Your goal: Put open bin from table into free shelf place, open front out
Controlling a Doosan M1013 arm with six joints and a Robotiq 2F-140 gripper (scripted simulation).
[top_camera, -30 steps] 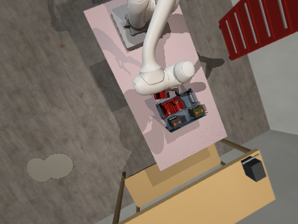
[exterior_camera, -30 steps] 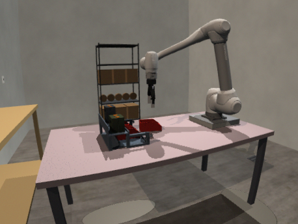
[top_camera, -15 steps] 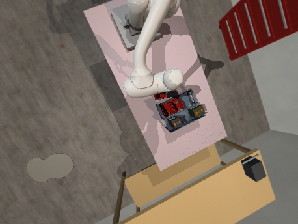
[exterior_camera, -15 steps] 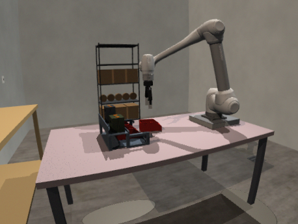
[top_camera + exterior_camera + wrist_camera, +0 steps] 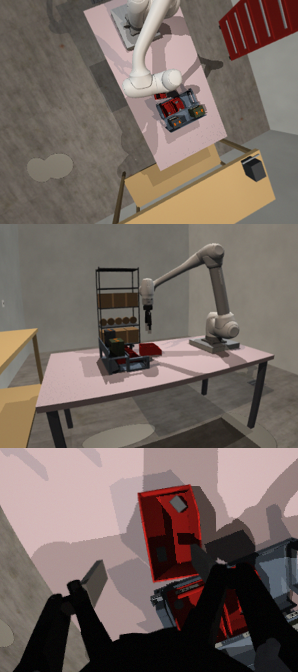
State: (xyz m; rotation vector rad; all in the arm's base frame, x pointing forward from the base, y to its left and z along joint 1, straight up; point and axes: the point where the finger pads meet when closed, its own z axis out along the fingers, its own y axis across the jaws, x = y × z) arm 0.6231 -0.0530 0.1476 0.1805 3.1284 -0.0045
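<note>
A blue-grey metal shelf [image 5: 189, 121] [image 5: 114, 364] [image 5: 278, 567] stands on the table. Beside it the red open-topped plastic bin [image 5: 160, 96] [image 5: 149, 349] [image 5: 146, 538] lies on the table, ahead of the wide-spread, empty fingers of the black two-finger gripper [image 5: 148, 329] [image 5: 147, 561], its long axis running roughly away from them, across their opening line. No writing is legible.

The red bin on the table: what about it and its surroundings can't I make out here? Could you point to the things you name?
- Top view: most of the loose red bin [image 5: 160, 96] [image 5: 149, 349] [image 5: 172, 533], covered by the arm [image 5: 144, 52] [image 5: 177, 273].
- Exterior view: the bin's inside, hidden by its own walls.
- Wrist view: what the small grey piece [image 5: 178, 504] in it is, too small to tell.
- Wrist view: the right end of the blue-grey shelf [image 5: 186, 114] [image 5: 138, 366] [image 5: 270, 583], cut off by the picture's edge.
</note>
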